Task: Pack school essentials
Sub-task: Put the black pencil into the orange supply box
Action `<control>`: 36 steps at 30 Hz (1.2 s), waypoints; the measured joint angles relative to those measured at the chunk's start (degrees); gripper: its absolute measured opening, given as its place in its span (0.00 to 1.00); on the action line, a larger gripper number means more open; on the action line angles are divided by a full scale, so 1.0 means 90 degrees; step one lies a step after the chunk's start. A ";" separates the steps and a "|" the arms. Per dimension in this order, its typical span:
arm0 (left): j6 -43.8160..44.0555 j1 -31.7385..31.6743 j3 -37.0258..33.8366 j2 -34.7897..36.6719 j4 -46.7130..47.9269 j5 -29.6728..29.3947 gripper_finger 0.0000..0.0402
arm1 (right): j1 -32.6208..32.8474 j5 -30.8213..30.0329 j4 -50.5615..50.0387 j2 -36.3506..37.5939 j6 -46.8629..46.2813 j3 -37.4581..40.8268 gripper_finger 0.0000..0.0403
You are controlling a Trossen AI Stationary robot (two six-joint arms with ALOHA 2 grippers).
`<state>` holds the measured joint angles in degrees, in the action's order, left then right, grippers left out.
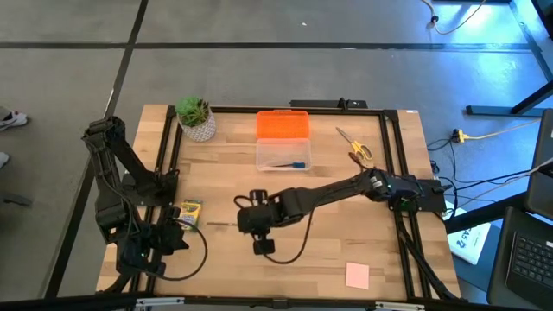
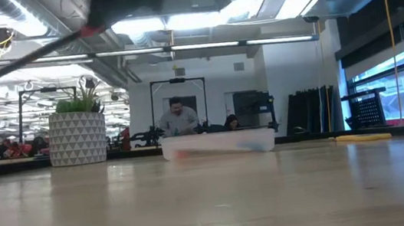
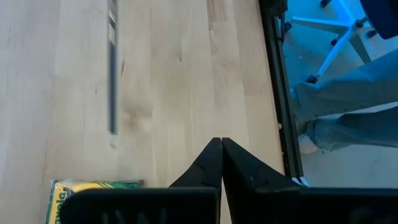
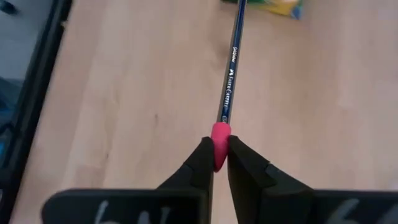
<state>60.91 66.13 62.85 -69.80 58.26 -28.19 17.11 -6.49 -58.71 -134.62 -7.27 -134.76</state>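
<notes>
My right gripper is shut on a dark blue pencil with a red tip, held above the middle of the table. The pencil's free end points at the green-yellow crayon box, which lies flat near the table's left side. My left gripper is shut and holds nothing, hovering by the crayon box. The yellow-handled scissors lie far right. The pink note pad lies near the near edge. A small blue piece lies in the clear case. My right gripper pinches the pencil's red tip between its two fingers. The fingers come from the table's right and lie along the pencil. The pencil is lifted clear of the table and slants, its red tip higher than its free end.
The clear case with its orange lid stands at the far middle, and the potted plant stands far left. A black frame runs along the table's edges. Bare wood lies between the pencil and the note pad. People show in the room beyond.
</notes>
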 joint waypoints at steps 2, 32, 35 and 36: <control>-0.0002 -0.0013 0.0000 0.0000 -0.0004 -0.0130 0.00 | -0.0055 -0.0085 -0.0259 0.0158 -0.0014 -0.0002 0.09; -0.1021 -0.1925 0.0000 0.0000 0.0095 -0.0837 0.00 | -0.1717 -0.1272 -0.3483 0.1580 0.1171 0.0133 0.09; -0.1019 -0.2096 0.0000 0.0001 0.0095 -0.0851 0.00 | -0.1902 -0.1269 -0.3482 0.1669 0.1330 0.0143 0.09; -0.1019 -0.2140 0.0000 0.0000 0.0095 -0.0850 0.00 | -0.1963 -0.1267 -0.3481 0.1705 0.1337 0.0153 0.09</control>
<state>51.75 46.87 62.85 -69.80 59.11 -35.84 -0.55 -17.90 -90.04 -119.28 4.77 -133.38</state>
